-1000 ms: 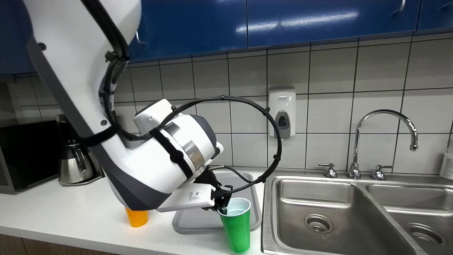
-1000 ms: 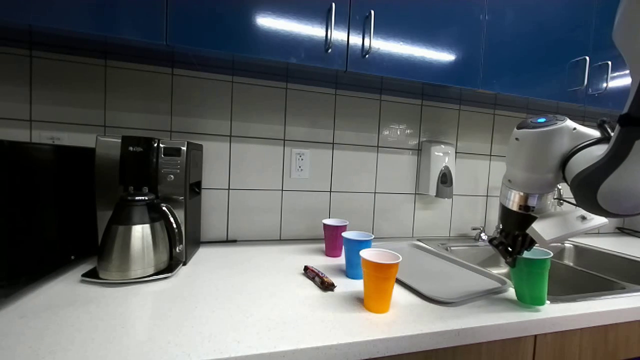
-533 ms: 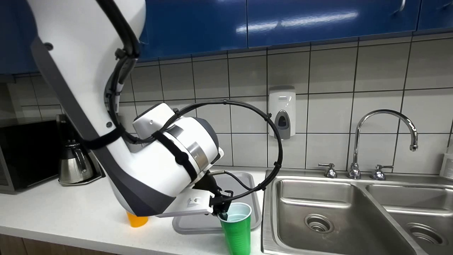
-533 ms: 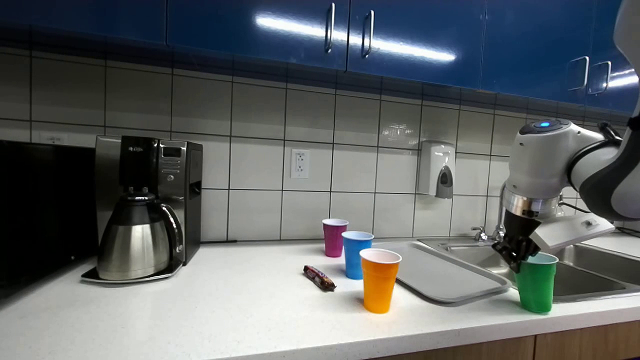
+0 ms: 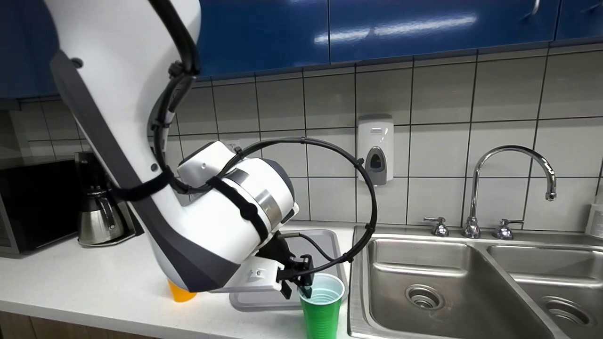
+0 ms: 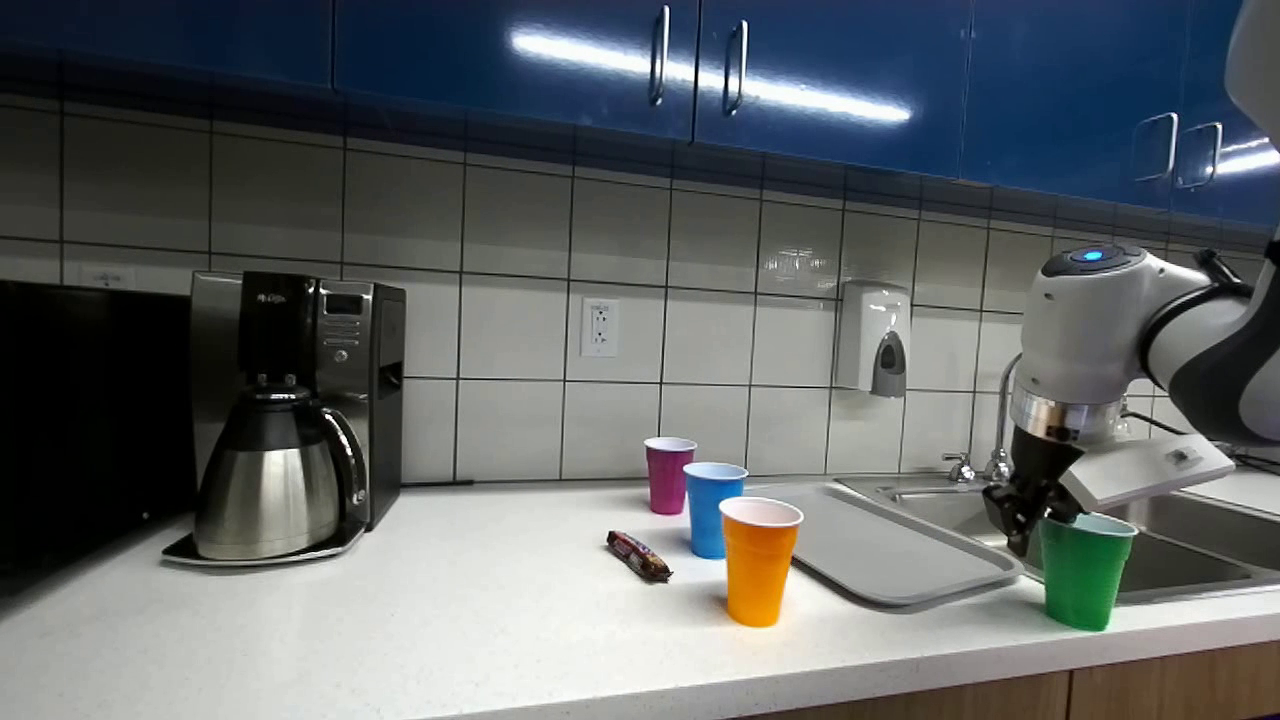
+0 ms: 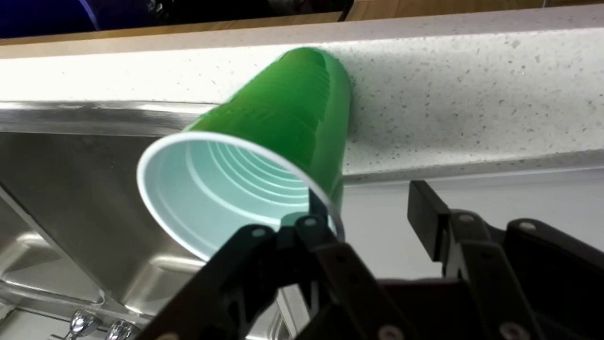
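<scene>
A green cup with a pale inside stands on the counter's front strip beside the sink. It also shows in an exterior view and in the wrist view. My gripper is open at the cup's rim. One finger is inside the cup's mouth; the other finger is outside, well apart from the cup wall. The gripper sits on the tray side of the cup in both exterior views. Whether the inner finger touches the wall cannot be told.
A grey tray lies beside the sink, whose faucet rises behind. An orange cup, a blue cup and a purple cup stand left of the tray, near a wrapped bar. A coffee maker stands farther left.
My gripper has gone down with the green cup and then opened. The cup has moved slightly toward the counter's front and to the right. The other cups have not moved.
</scene>
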Controlling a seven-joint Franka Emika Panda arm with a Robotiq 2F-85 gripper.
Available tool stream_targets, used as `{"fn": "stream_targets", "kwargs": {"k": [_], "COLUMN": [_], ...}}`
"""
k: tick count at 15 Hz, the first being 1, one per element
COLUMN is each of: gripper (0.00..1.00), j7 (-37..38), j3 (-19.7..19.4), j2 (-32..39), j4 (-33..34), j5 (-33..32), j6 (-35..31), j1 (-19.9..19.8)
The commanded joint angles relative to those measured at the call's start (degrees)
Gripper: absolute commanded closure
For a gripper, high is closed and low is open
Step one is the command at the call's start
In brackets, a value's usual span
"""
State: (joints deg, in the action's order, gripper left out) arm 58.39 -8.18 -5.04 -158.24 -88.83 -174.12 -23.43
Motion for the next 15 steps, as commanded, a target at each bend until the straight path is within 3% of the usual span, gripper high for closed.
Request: {"fn": "stream_targets", "kwargs": {"k": [1,4,11,15], "gripper": [0.19,0.0,0.0,0.0], "j7": [4.4,6.1,7.4,4.3], "j3": [-0.1,0.0,-0.2,-0.5], "j2": [1.3,1.8,1.7,2.5], "j4": [1.7,2.1,2.3,1.8], "j5": [-3.8,-5.3,-5.5,-2.6], "j6": [-1.1,-1.0,-1.7,-2.5], "j1": [-0.1,0.0,-0.1,-0.3]}}
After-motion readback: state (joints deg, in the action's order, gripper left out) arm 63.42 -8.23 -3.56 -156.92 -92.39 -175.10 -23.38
